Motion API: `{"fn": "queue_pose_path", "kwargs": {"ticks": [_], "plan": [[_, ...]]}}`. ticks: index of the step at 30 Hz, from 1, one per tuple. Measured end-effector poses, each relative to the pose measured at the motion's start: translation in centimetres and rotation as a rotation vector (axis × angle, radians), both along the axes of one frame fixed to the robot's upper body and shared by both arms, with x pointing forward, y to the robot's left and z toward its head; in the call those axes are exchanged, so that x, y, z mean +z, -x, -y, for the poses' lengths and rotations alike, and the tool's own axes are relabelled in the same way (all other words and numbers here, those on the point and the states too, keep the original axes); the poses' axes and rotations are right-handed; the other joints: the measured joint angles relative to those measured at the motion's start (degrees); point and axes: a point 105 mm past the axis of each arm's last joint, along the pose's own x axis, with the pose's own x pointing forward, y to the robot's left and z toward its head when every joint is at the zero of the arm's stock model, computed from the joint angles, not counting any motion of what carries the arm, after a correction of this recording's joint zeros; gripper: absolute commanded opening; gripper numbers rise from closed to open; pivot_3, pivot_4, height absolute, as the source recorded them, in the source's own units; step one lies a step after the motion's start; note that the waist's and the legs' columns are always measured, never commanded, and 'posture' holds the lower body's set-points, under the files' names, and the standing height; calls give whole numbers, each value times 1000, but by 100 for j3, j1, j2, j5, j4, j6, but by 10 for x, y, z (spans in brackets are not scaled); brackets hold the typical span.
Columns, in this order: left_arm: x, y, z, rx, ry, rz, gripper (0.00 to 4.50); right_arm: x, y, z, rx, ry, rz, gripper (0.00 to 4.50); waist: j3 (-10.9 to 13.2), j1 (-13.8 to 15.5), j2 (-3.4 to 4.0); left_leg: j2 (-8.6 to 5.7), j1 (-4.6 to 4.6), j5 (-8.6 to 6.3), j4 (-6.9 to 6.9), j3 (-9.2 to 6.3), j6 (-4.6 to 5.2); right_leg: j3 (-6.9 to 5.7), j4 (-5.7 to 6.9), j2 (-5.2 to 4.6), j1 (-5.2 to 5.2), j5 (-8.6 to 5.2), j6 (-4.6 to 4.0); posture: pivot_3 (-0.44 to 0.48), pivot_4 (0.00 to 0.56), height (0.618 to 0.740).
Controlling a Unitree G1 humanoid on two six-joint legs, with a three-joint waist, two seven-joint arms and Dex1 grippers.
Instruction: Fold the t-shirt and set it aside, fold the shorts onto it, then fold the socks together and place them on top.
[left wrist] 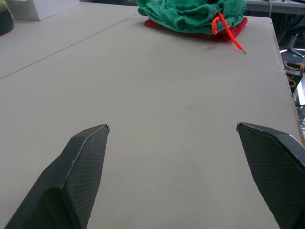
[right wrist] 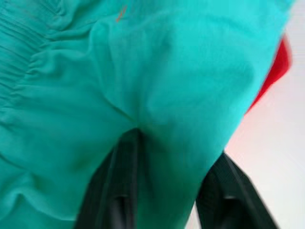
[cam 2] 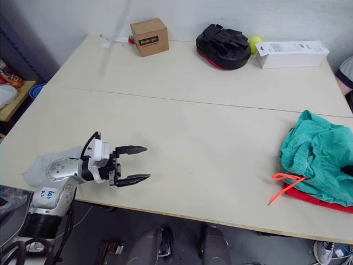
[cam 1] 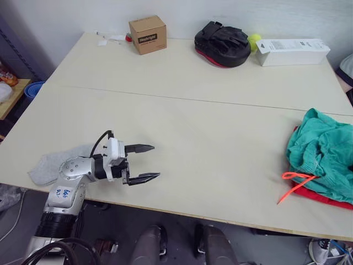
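While the right gripper (right wrist: 162,191) lets go of the shorts (cam 1: 322,152) heaped on the t-shirt (cam 1: 325,197) at right, lift slowly; the wide-open left gripper (cam 1: 144,163) hovers lower left beside the sock (cam 1: 52,165).

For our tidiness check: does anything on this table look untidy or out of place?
Yes. The shorts lie crumpled, not folded, on the t-shirt near the table's right edge, their drawstring trailing loose across the tabletop. A sock lies by the left gripper, far from the pile.

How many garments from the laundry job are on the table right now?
3: grey sock under the left arm; teal shorts bunched over the red t-shirt at the right edge. A second sock may be hidden.
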Motion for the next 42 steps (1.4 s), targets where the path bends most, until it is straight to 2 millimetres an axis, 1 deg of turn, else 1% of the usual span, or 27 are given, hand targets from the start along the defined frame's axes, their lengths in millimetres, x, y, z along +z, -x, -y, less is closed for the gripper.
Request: {"fn": "queue_pose_path", "kwargs": {"ticks": [2,4,5,6,8,9,10,11,12,13,14,16,17,19,21,22,23,25,27,29,32,34,35,36,39,41,42], "plan": [[0,0,-2,3,-10,1,4500,8,-2,-3,57,28,40,3198,0,-3,0,0,2,0,-1,0,0,1,2,1,0,0,0,0,150,740],[1,0,-6,8,-25,3,4500,22,-5,-9,129,57,109,3939,0,-18,2,2,6,0,-3,4,0,5,5,3,0,0,0,0,150,740],[2,-1,-9,14,-39,4,4500,31,-7,-15,178,74,150,4259,0,-34,2,5,8,0,-3,5,-1,6,5,6,0,0,0,0,150,740],[3,-1,-11,20,-45,8,4500,38,-8,-20,222,89,180,4462,0,-39,2,5,9,1,-5,4,-2,5,5,6,1,0,0,0,150,740],[5,0,-20,47,-58,10,4500,57,-12,-40,352,105,283,4462,0,-59,1,9,12,1,-8,3,-3,5,5,8,3,0,0,0,150,740],[5,0,-25,61,-69,7,4500,65,-17,-53,417,102,361,4462,-1,-83,-2,11,14,2,-9,1,-3,4,5,10,7,0,0,0,150,740],[6,1,-30,76,-75,6,4500,71,-21,-69,485,97,441,4462,-3,-109,-9,13,18,2,-9,-5,-5,1,2,10,15,0,0,0,150,740],[7,0,-33,89,-75,11,4500,72,-25,-84,545,87,509,4462,-2,-121,-14,14,20,0,-6,-9,-10,-3,1,10,21,0,0,0,150,740],[9,1,-36,102,-81,14,4500,68,-27,-100,604,71,572,4462,-1,-122,-22,14,20,-7,-8,-12,-23,-4,0,10,22,1,1,0,150,740],[10,3,-42,123,-91,16,4500,61,-29,-121,666,39,630,4462,-2,-129,-28,15,20,-11,-11,-16,-33,-5,1,10,22,1,1,0,150,740],[11,4,-47,145,-88,19,4500,52,-29,-137,708,3,660,4462,-2,-125,-28,14,20,-9,-12,-17,-33,-4,2,10,22,1,1,0,150,740],[13,9,-62,220,-78,21,4500,26,-22,-168,777,-88,658,4462,0,-113,-17,11,19,4,-20,-16,-9,-2,2,6,18,1,1,0,150,740],[11,13,-68,250,-84,14,4500,20,-19,-179,805,-117,660,4462,1,-111,-16,11,18,4,-23,-18,-9,-3,2,6,18,0,1,0,150,740],[2,28,-88,340,-115,-22,4500,2,-7,-212,907,-178,670,4462,0,-116,-19,12,19,3,-29,-22,-10,-5,0,7,22,0,1,0,150,740],[-4,39,-106,425,-127,-46,4500,-18,1,-233,980,-233,658,4462,1,-121,-21,7,19,-5,-21,-19,-8,-2,-12,1,23,1,1,0,150,740],[-5,44,-117,483,-132,-51,4500,-25,5,-242,1023,-248,661,4462,2,-125,-23,7,19,-17,-17,-19,-26,0,-12,-1,24,3,5,0,150,740],[-4,51,-131,549,-138,-46,4500,-31,10,-249,1068,-256,659,4462,2,-126,-24,6,20,-16,-13,-19,-23,1,-10,-4,25,4,7,0,150,740],[-4,66,-155,671,-147,-49,4500,-35,15,-261,1134,-268,687,4462,-1,-141,-31,6,30,-28,-20,-19,-3,7,-11,-6,27,5,5,0,150,740],[-9,94,-184,839,-141,-65,4500,-38,20,-276,1195,-302,735,4462,-4,-191,-39,10,43,-33,-34,-18,-6,11,-15,-4,29,2,-2,0,150,740],[-19,127,-207,993,-136,-120,4500,-41,26,-290,1250,-352,754,4462,-4,-200,-40,12,44,-37,-38,-19,-11,9,-14,-4,26,-5,-14,0,150,740],[-27,168,-231,1192,-95,-172,4500,-42,37,-304,1351,-396,757,4462,-7,-127,-50,14,43,-42,-36,-26,-9,4,-16,-5,25,-11,-25,0,150,740],[-30,188,-242,1306,-61,-197,4500,-41,44,-311,1414,-406,766,4462,-13,-66,-59,14,50,-49,-36,-36,-1,-2,-27,-6,21,-15,-31,0,150,740],[-31,192,-244,1331,-49,-203,4500,-41,45,-312,1424,-411,765,4462,-15,-25,-64,15,55,-52,-37,-38,2,-3,-36,-6,22,-24,-47,0,150,740],[-31,195,-245,1358,-29,-207,4500,-42,46,-313,1430,-412,768,4462,-18,14,-68,16,53,-53,-38,-38,4,-2,-47,-6,24,-65,-121,0,150,740],[-28,193,-245,1371,-10,-194,4500,-42,47,-316,1445,-410,778,4462,-29,32,-86,16,52,-56,-46,-38,8,0,-61,-6,31,-64,-121,0,150,740],[-20,180,-240,1334,-22,-161,4500,-41,47,-317,1451,-411,780,4462,-37,30,-99,16,50,-59,-50,-36,8,1,-64,-5,33,-64,-120,0,150,740],[-13,165,-237,1284,-39,-138,4500,-40,46,-318,1459,-409,783,4462,-37,36,-99,16,50,-60,-50,-36,7,-2,-63,-6,32,-63,-118,0,150,740]]}}
